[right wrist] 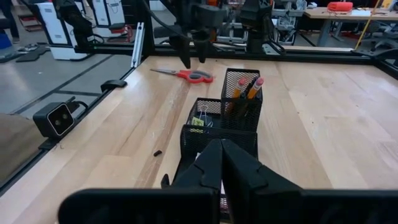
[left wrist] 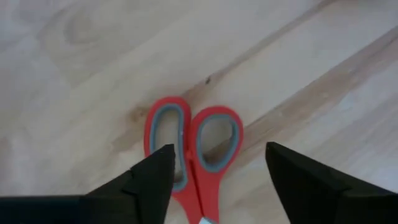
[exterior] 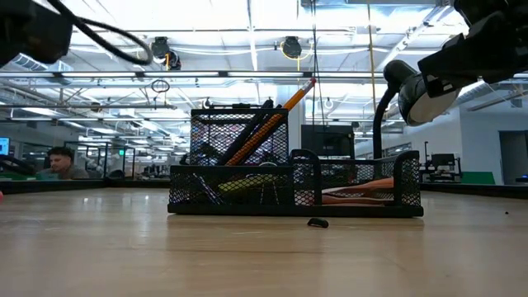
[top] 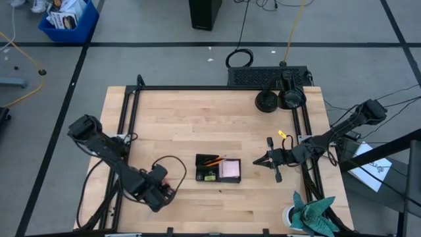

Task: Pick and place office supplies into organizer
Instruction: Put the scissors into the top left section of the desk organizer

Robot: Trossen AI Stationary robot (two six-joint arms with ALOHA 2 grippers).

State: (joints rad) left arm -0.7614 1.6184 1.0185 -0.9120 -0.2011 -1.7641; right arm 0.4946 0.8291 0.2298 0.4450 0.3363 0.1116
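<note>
On the desk: a light wood top (top: pixel 197 125) with a black frame around it.
Organizer: a black mesh tray (top: pixel 218 169) near the middle of the desk, with a tall cup part at one end and low parts beside it.
Pencils: orange pencils (exterior: pixel 268 122) lean tilted in the tall cup, with black pens (exterior: pixel 247 132) next to them.
Pink pad: a pink sticky-note pad (top: pixel 229 169) lies in the low part on the side toward the right arm.
Yellow pad: a small yellow pad (right wrist: pixel 198 122) sits in a low part by the cup.
Scissors: the red-handled scissors (left wrist: pixel 193 149) lie flat on the bare wood, on the left side of the organizer and apart from it. Both handle loops show, red with grey inside.
Left tool: the left tool (left wrist: pixel 217 171) hangs over the scissors with its two dark fingers wide apart, the left one over the left handle loop and only the right loop between them. It holds nothing.
Right tool: the right tool (top: pixel 258 160) is just beside the organizer on the right side, pointing at it. Its fingers are pressed together and hold nothing.
Small bit: a tiny black binder clip (exterior: pixel 318 222) lies on the wood just in front of the organizer.
Far back: a person (exterior: pixel 58 162) sits in the room behind the desk.
</note>
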